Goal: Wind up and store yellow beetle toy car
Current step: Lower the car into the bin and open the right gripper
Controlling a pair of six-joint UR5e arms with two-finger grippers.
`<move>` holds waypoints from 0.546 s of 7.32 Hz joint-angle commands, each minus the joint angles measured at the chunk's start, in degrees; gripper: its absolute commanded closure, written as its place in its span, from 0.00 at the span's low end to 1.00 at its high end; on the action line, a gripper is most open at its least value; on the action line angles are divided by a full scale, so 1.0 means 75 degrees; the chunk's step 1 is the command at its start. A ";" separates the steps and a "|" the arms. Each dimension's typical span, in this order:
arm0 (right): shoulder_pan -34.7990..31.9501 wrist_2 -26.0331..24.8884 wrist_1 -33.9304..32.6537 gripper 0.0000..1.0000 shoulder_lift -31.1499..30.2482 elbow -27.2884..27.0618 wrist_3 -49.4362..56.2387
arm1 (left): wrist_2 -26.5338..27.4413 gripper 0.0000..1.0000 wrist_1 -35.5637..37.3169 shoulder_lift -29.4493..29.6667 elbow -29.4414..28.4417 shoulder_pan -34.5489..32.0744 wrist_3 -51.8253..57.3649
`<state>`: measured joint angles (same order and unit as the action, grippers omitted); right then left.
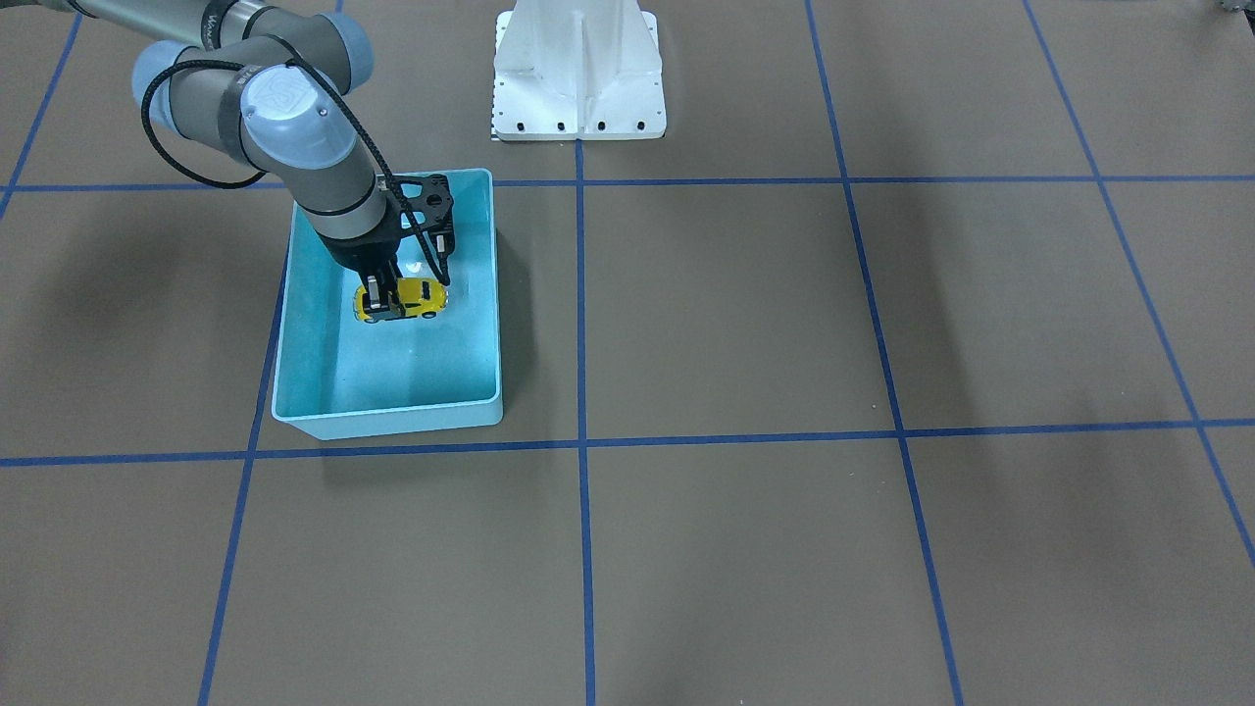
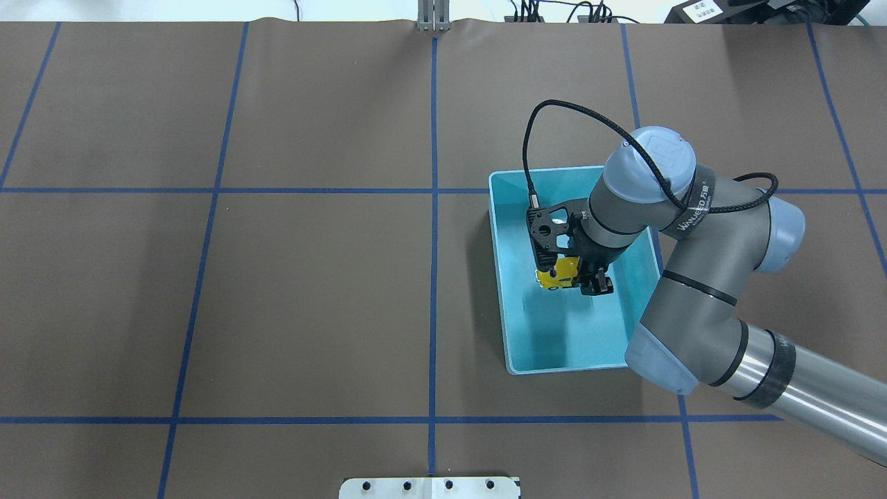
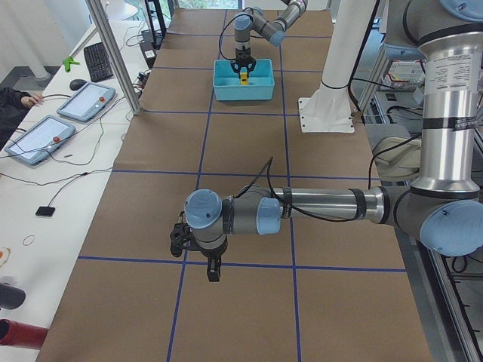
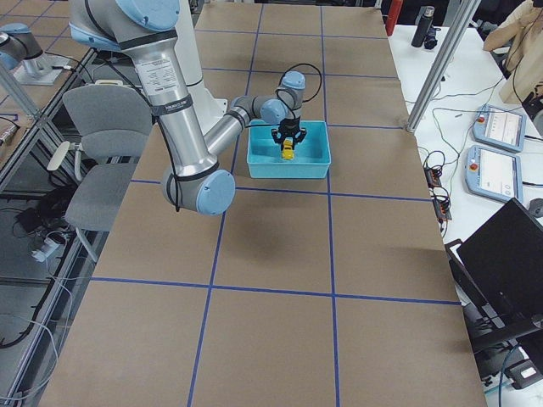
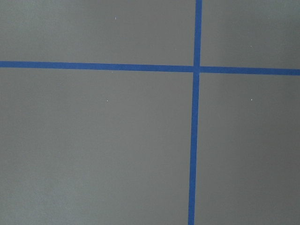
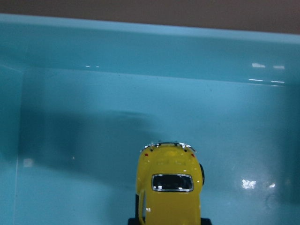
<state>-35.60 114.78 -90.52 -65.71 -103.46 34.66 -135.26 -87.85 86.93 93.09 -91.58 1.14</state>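
Note:
The yellow beetle toy car (image 1: pixel 410 298) is inside the light blue bin (image 1: pixel 392 420), near its middle. My right gripper (image 1: pixel 378 297) reaches down into the bin and is opening around the car's end. In the overhead view the car (image 2: pixel 556 276) sticks out to the left of the right gripper (image 2: pixel 581 278), within the bin (image 2: pixel 500 277). The right wrist view shows the car's roof and window (image 6: pixel 171 185) above the bin floor (image 6: pixel 93 140); I cannot tell if the wheels touch it. My left gripper (image 3: pixel 213 271) shows only in the exterior left view, well above bare table; I cannot tell its state.
The white robot pedestal (image 1: pixel 578 78) stands beside the bin at the table's robot side. Blue tape lines (image 5: pixel 195 140) grid the brown table. Tablets (image 3: pixel 84 102) and cables lie on the side bench beyond the table's edge.

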 commanded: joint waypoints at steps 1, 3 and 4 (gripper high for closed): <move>-0.0011 0.0025 -0.0002 0.01 -0.0016 -0.0057 -0.0144 | 0.0000 0.00 0.0018 -0.0001 0.0021 0.0000 0.0001; -0.0197 0.0292 -0.0071 0.01 0.0007 -0.0348 -0.0156 | 0.0000 0.00 0.0018 -0.0001 0.0033 0.0000 0.0000; -0.0570 0.0630 -0.0257 0.01 -0.0097 -0.0617 -0.0156 | 0.0000 0.00 0.0007 -0.0001 0.0033 0.0000 0.0001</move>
<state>-37.29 116.97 -91.20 -65.88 -105.89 33.54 -135.26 -87.74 86.92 93.32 -91.58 1.12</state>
